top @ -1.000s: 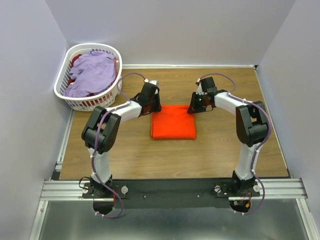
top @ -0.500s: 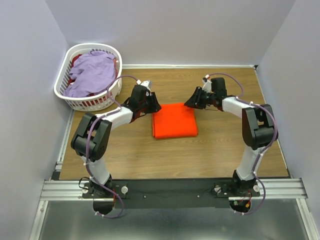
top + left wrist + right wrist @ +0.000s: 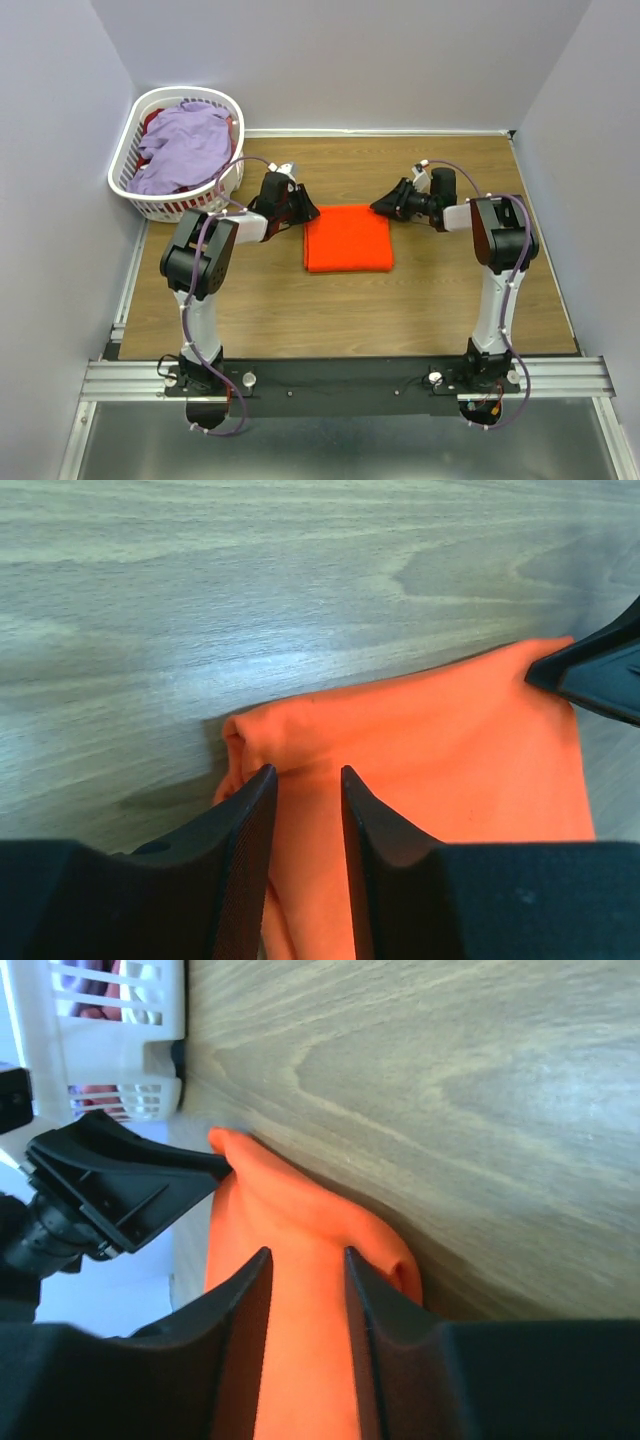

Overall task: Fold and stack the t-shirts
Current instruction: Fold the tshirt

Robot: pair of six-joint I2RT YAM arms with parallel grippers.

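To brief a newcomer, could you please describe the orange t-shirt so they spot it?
On the table, look between the left hand and right hand. The orange t-shirt lies there folded flat; the lavender t-shirt sits heaped in the white basket.

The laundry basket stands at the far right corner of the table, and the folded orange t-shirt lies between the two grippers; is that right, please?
Not quite: the top external view shows the laundry basket at the far left corner of the table. The folded orange t-shirt does lie between the left gripper and the right gripper.
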